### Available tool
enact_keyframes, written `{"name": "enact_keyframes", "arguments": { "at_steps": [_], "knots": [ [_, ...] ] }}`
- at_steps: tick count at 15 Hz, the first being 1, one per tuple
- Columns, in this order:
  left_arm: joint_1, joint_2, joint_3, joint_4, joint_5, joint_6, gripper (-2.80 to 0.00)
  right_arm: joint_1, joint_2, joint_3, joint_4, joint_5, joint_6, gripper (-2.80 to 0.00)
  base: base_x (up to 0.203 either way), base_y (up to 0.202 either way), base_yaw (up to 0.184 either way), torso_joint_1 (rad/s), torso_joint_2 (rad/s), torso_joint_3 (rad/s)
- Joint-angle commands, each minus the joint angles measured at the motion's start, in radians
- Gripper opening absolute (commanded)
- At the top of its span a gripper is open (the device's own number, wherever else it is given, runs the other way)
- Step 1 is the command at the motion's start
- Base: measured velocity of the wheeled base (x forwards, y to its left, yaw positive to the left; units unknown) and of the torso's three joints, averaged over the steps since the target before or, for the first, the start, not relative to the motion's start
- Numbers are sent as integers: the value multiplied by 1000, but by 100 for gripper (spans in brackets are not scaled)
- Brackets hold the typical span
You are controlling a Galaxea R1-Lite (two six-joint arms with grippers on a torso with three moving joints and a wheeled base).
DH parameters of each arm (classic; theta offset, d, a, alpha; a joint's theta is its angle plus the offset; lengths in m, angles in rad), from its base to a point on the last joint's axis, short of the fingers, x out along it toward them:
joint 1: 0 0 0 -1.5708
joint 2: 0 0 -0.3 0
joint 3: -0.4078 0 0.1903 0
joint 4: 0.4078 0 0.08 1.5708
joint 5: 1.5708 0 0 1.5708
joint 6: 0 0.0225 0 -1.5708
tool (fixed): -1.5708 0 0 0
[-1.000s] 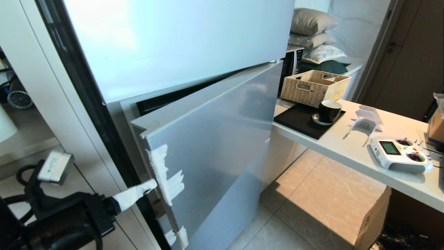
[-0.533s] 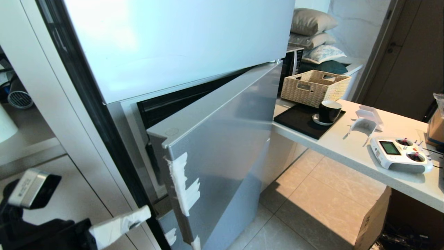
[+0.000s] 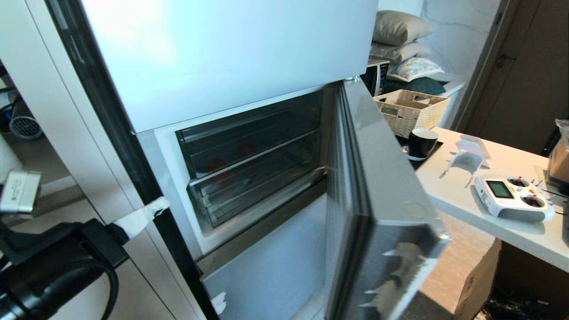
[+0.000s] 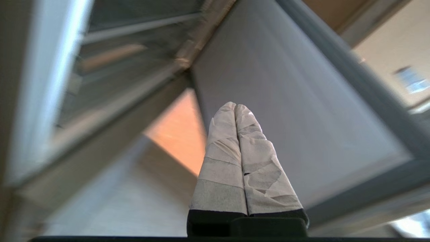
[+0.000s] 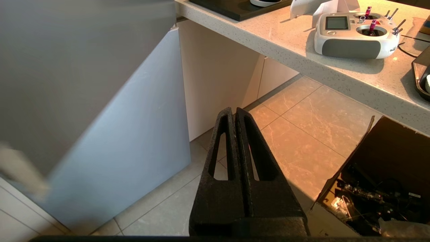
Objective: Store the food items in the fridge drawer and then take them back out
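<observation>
Low at the left edge, the left pincer (image 3: 158,206): tape-wrapped fingers pressed flat together, holding nothing, tip against the fridge's dark side strip. The right pincer (image 5: 234,114), matte black and slotted, likewise pressed together, hangs over glossy beige floor tiles (image 5: 302,134). Beyond the left pincer, the brushed-grey fridge door (image 3: 382,178) stands swung wide. Inside are stacked clear plastic drawers; behind the front of the fridge drawer (image 3: 253,146), red blurs, the food items (image 3: 246,150). Farthest right, speckled stone counter (image 3: 453,186), woven basket (image 3: 411,109).
</observation>
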Motion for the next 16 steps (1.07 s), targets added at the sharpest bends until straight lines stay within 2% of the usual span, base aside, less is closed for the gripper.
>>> {"name": "enact_keyframes", "arguments": {
  "at_steps": [1,3,4,6,9,11,12,14,15,16],
  "knots": [
    [0,-112,59,4,36,131,-280,0,2,0,0,0,0,-280,0,0,0,0,0,0],
    [0,-250,106,50,89,258,-280,0,2,0,0,0,0,-280,0,0,0,0,0,0],
    [1,-342,117,99,117,301,-280,0,2,0,0,0,0,-280,0,0,0,0,0,0],
    [7,-559,116,267,189,358,-280,0,2,0,0,0,0,-280,0,0,0,0,0,0],
    [135,-857,137,580,248,413,-280,0,2,0,0,0,1,-280,0,0,0,0,0,0],
    [199,-935,198,747,290,459,-280,0,2,0,0,0,0,-280,0,0,0,0,0,0],
    [217,-932,216,841,287,472,-280,0,2,0,0,0,1,-280,0,0,0,0,0,0],
    [224,-928,211,1045,173,504,-280,0,2,0,0,0,1,-280,0,0,0,0,0,0],
    [232,-928,200,1120,147,538,-280,0,2,0,0,0,0,-280,0,0,0,0,0,0],
    [245,-933,195,1128,138,551,-280,0,2,0,0,0,0,-280,0,0,0,0,0,0]
  ]
}}
